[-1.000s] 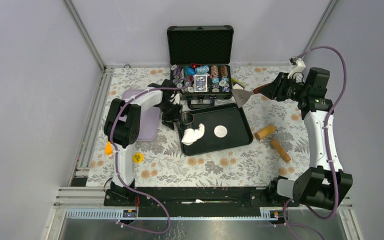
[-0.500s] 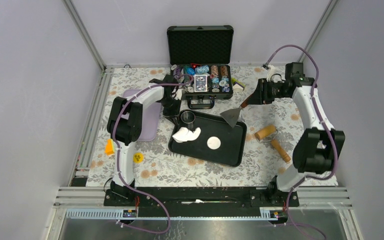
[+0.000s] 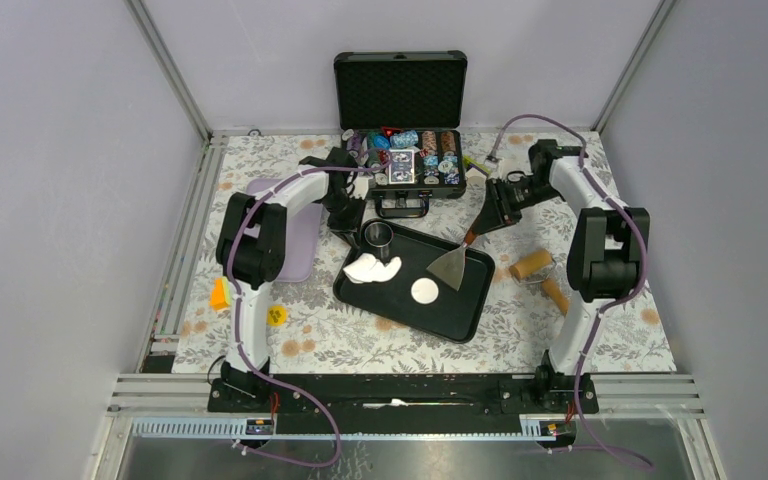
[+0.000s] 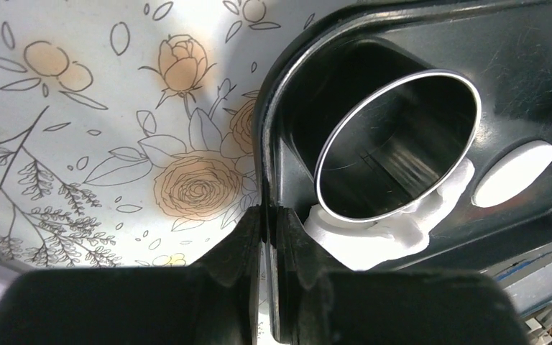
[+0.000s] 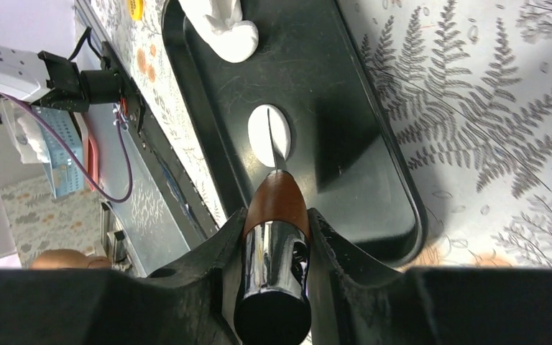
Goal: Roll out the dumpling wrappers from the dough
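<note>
Dough scrap (image 3: 373, 268) and one cut wrapper (image 3: 424, 291) on tray (image 3: 450, 315); left gripper (image 4: 269, 223) pinching tray rim, right gripper (image 5: 277, 223) clamped on scraper (image 3: 449, 268); wrapper lift-off apparently pending.

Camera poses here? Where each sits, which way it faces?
Top external: above and behind the bases, looking down on the floral table; left arm, right arm show.
Left wrist: looks along left gripper, shut on black plastic tray rim, beside steel ring cutter.
Right wrist: looks down along right gripper, clamping wooden-handled metal scraper, over round white dough disc.
Shared: all see tray and disc.
</note>
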`<state>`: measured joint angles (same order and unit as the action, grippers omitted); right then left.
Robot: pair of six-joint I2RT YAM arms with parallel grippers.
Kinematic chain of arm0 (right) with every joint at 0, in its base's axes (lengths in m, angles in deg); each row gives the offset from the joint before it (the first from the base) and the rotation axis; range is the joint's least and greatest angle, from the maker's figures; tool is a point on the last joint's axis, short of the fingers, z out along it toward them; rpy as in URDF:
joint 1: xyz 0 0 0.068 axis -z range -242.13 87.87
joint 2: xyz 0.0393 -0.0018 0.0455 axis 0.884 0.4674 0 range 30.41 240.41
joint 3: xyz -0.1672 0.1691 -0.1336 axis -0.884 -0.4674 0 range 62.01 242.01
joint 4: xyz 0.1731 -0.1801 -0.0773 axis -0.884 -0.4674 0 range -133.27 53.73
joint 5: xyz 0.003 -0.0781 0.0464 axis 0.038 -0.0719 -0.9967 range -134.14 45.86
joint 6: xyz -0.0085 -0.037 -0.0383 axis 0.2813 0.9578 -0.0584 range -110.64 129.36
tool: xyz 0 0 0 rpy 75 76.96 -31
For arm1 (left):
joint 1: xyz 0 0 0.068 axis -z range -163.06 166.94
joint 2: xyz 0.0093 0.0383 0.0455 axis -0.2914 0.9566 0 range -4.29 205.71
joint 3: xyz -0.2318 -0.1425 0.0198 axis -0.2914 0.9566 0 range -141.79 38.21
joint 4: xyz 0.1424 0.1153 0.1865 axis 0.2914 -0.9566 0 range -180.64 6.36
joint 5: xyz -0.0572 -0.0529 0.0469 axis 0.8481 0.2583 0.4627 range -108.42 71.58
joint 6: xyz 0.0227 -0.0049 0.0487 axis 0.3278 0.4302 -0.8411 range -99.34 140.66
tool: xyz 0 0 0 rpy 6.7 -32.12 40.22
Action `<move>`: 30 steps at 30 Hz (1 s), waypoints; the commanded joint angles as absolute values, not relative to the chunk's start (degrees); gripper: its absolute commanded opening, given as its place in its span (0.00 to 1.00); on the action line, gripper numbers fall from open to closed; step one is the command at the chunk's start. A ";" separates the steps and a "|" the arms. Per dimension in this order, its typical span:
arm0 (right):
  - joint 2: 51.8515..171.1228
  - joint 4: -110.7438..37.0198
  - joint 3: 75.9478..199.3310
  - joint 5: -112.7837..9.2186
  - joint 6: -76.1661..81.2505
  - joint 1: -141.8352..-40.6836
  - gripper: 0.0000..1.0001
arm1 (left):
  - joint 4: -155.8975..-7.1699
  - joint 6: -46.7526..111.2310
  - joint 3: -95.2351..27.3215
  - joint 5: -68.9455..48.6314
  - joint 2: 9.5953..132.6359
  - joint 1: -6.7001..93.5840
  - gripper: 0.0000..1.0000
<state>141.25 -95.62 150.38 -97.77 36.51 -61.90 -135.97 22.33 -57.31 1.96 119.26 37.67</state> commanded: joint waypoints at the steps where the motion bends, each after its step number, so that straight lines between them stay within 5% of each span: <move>1: 143.98 -95.27 154.16 -98.25 33.30 -64.57 0.00 | -133.86 19.24 -59.06 5.52 121.03 37.76 0.00; 14: 151.65 -95.02 160.48 -92.50 30.98 -65.19 0.00 | -132.88 19.10 -58.29 5.13 121.65 37.86 0.00; 30: 149.70 -91.88 152.68 -94.76 34.40 -67.82 0.00 | -132.82 20.49 -58.13 3.97 121.65 37.95 0.00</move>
